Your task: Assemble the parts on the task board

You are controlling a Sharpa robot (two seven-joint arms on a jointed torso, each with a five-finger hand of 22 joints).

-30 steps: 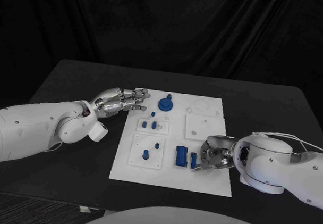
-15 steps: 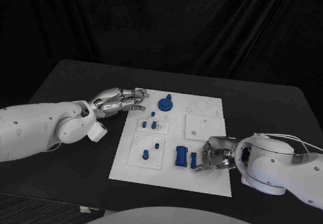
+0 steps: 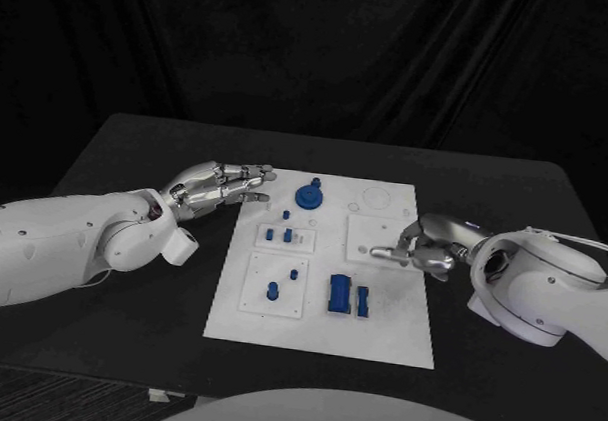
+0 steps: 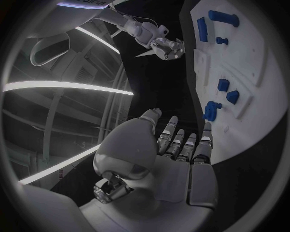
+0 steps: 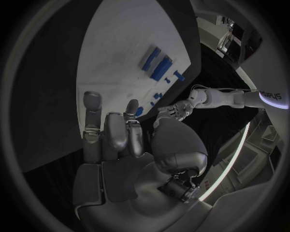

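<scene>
a: where are the hands?

b: the left hand (image 3: 224,189) hovers at the far left edge of the white board (image 3: 393,345), fingers stretched out, slightly apart, holding nothing. the right hand (image 3: 424,248) sits over the board's right edge, fingers loosely curled toward a raised white square (image 3: 383,230); no piece is in them.

a: and the blue parts?

b: all on the board. a round knob piece (image 3: 311,193) at the far end, two upright blocks (image 3: 350,296) nearer the front, small pegs (image 3: 280,235) between them.
</scene>
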